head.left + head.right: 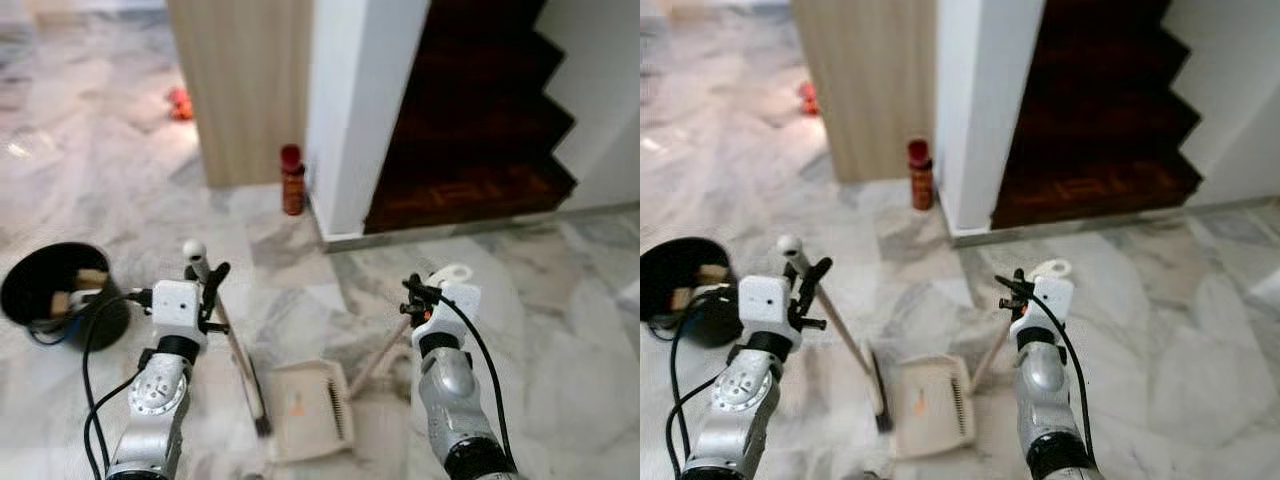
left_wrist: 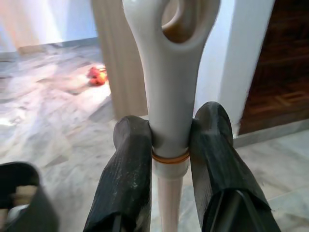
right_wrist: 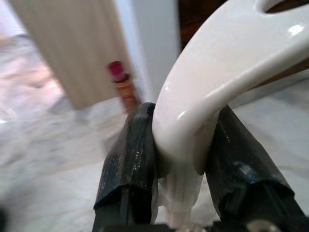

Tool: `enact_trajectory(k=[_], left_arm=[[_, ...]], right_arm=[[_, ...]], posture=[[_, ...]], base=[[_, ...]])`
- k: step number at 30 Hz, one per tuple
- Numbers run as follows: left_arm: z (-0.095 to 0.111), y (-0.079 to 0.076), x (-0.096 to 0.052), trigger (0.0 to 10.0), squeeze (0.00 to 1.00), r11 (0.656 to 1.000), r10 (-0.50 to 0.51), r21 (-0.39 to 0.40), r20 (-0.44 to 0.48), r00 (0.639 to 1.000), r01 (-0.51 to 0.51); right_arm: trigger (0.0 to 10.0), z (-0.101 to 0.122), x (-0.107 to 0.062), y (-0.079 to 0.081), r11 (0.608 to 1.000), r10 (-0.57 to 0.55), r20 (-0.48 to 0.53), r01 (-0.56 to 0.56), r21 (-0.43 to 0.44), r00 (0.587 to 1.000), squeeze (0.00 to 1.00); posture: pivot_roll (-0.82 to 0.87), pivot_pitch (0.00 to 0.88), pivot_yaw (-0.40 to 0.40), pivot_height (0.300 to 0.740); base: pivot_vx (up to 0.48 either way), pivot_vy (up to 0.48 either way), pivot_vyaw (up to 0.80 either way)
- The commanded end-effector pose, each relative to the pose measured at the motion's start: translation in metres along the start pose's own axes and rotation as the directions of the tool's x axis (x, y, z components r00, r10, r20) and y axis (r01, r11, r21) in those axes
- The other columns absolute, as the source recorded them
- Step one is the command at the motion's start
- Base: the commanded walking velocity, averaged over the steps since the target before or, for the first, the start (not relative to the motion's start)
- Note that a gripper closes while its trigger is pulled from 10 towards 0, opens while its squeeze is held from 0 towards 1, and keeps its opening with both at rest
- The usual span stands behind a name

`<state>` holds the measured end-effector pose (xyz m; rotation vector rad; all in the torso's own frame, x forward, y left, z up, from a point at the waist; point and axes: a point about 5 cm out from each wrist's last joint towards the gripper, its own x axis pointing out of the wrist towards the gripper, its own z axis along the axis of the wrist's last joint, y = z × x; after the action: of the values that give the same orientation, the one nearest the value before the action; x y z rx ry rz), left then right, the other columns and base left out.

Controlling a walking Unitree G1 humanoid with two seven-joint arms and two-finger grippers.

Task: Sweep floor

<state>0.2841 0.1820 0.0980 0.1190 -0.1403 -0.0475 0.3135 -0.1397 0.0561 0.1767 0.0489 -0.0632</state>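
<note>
A: Nearest first, what does the left gripper (image 2: 169, 154) have?

B: Its two black fingers (image 2: 126, 179) are closed tight on the cream handle of the broom (image 1: 232, 345), just above an orange ring that the left wrist view alone makes plain. The handle's long axis slants from the rounded top by the gripper down and away to the dark brush head on the marble floor (image 1: 560, 300), beside the dustpan (image 1: 310, 408).

A: And the right gripper (image 3: 181, 159)?

B: Clamped on the dustpan's white curved handle. That handle runs down and toward the robot's left to the pan, which lies flat on the floor between the two arms, its toothed edge on the right-hand side. There is a small orange mark on the pan, too blurred to read.

A: Farther out?

B: A black bucket (image 1: 60, 295) with bits inside stands to the left. Beyond, a red spray can (image 1: 292, 180) stands at the foot of a wooden panel (image 1: 245, 90) and a white pillar (image 1: 365, 100); its label cannot be read. Dark wooden stairs (image 1: 470, 130) rise on the right, and a red-orange object (image 1: 180, 104) lies far back on the floor
</note>
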Motion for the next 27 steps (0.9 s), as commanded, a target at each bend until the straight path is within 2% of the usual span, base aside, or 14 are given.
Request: enact_trajectory(k=[1,5,13,27], left_arm=[[0.0032,-0.0006,0.0002,10.0,0.00,1.000,-0.009,0.008,0.016,1.000,0.009],[0.0031,-0.0004,0.0002,10.0,0.00,1.000,-0.009,0.007,0.015,1.000,0.009],[0.0032,-0.0010,0.0001,10.0,0.00,1.000,-0.012,0.006,0.014,1.000,0.012],[0.0035,-0.0009,-0.0001,10.0,0.00,1.000,-0.012,0.006,0.014,1.000,0.012]], right_arm=[[10.0,0.0052,0.0007,-0.0041,1.000,-0.016,0.031,0.016,0.014,0.999,0.00],[10.0,0.0051,0.0008,-0.0037,1.000,-0.015,0.030,0.015,0.011,0.999,0.00],[10.0,0.0047,0.0005,-0.0030,1.000,-0.009,0.029,0.008,0.010,1.000,0.00],[10.0,0.0018,-0.0002,0.0017,0.999,0.025,0.011,-0.025,0.028,1.000,0.00]], posture=[[0.10,0.121,-0.050,0.740],[0.10,0.122,-0.050,0.740],[0.10,0.124,-0.049,0.740],[0.10,0.126,-0.049,0.740]], base=[[0.000,0.307,0.00],[0.000,0.307,0.00],[0.000,0.307,0.59],[0.000,0.307,0.00]])
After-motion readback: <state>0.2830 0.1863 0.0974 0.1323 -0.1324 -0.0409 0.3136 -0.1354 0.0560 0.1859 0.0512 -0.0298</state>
